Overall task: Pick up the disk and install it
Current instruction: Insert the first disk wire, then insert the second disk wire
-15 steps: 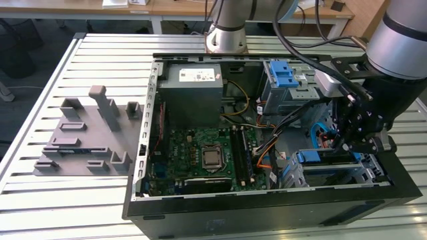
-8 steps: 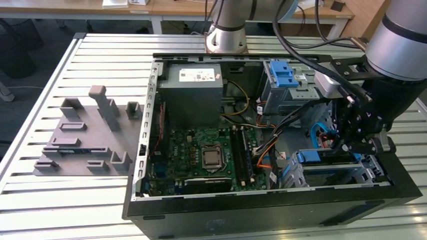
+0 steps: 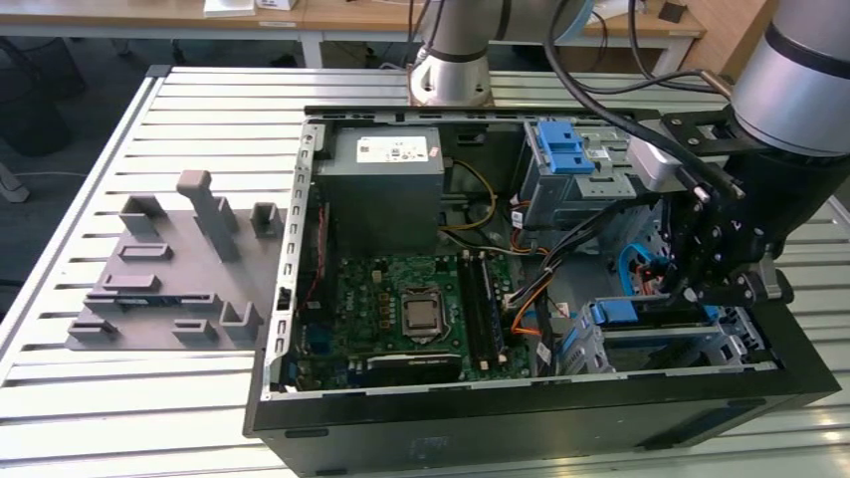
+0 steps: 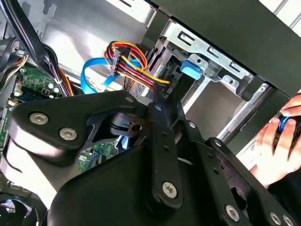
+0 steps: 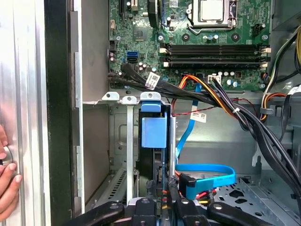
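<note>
Centrally, the gripper (image 3: 707, 289) hung inside the open computer case (image 3: 531, 418), at the corner nearest the exterior view's right, with its black linkage lowered over the drive cage (image 3: 664, 344). Its fingers stood slightly apart, but whether they gripped anything could not be told — the linkage hid the tips in the exterior view, and in both wrist views the black links crossed the foreground. The disk (image 5: 154, 141) stood on edge in a slot of the cage, directly ahead of the gripper in the first wrist view; its blue bracket face and tab faced the camera, and its dark body ran down toward the gripper links. In the exterior view the same blue bracket (image 3: 638, 314) showed at the top of the cage, just below the gripper. A blue flat cable (image 5: 207, 172) looped beside the disk, and a red, yellow and orange wire bundle (image 4: 129, 61) ran close past the gripper in the second wrist view. Beyond the cage lay the green motherboard (image 3: 412, 309) with its processor socket, and farther back the grey power supply box (image 3: 385, 194) bearing a white sticker. A second drive bay with blue brackets (image 3: 571, 159) sat at the rear of the case. Outside the case, toward the exterior view's left, a grey plastic tray (image 3: 173, 279) with upright slots rested on the slatted metal table (image 3: 80, 199). A person's hand (image 5: 8, 179) — fingers only — was off to the side, clear of the case.
</note>
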You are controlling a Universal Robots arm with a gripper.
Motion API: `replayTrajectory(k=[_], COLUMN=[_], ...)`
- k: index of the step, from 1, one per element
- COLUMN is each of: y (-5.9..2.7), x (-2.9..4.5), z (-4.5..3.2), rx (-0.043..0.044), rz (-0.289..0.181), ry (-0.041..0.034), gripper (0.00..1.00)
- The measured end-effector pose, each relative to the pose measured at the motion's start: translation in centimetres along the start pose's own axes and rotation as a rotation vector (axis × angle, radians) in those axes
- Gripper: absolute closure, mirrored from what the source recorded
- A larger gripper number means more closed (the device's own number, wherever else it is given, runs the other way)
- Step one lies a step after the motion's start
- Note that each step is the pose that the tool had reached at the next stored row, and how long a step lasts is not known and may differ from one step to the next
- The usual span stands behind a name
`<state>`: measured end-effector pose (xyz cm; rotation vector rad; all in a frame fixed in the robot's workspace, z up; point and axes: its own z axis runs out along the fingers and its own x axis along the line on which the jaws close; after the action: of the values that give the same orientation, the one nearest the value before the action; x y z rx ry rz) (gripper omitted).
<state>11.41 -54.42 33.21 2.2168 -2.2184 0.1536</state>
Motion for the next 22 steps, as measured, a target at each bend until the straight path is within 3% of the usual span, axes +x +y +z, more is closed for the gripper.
replayTrajectory(k=[4, 7, 22], y=[-0.02, -0.03, -0.04], x=[0.01, 0.01, 0.03], z=[-0.21, -0.26, -0.46], rx=[-0.0004, -0.0008, -0.0008], rz=[0.0, 0.0, 0.0], ry=[0.0001, -0.0001, 0.0003], gripper=[0.78, 0.89, 0.89])
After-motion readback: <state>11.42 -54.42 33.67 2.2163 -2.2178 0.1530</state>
